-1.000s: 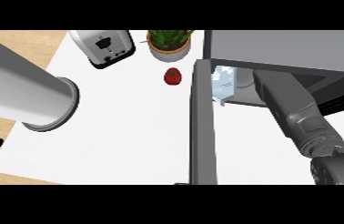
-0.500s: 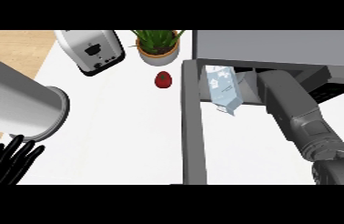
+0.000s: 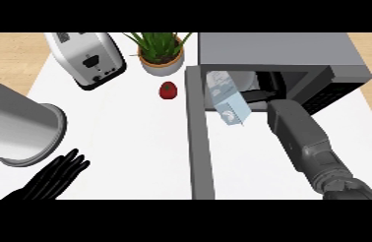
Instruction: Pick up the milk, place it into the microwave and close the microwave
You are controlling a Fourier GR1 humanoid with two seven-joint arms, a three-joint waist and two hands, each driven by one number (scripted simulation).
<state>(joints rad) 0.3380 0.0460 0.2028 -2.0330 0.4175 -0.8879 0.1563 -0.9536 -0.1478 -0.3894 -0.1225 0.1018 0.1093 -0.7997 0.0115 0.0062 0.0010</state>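
The milk carton [image 3: 227, 101], white and pale blue, sits tilted in the mouth of the grey microwave [image 3: 291, 51], just right of its open door [image 3: 198, 137], which I see edge-on. My right forearm reaches up from the lower right into the opening. My right hand [image 3: 260, 95] is dark against the dark inside and mostly hidden; its fingers lie against the carton's right side and seem curled on it. My left hand [image 3: 55, 179] shows at the lower left, open with straight fingers, holding nothing.
A silver toaster [image 3: 87, 63] stands at the back left, a potted plant [image 3: 161, 53] beside it, and a small red fruit [image 3: 169, 90] in front of the plant. A wide grey cylinder covers the left edge.
The scene has slid left and down in view, showing more of the microwave's top. My left hand has come fully into view at the lower left. The carton stays at the microwave's mouth.
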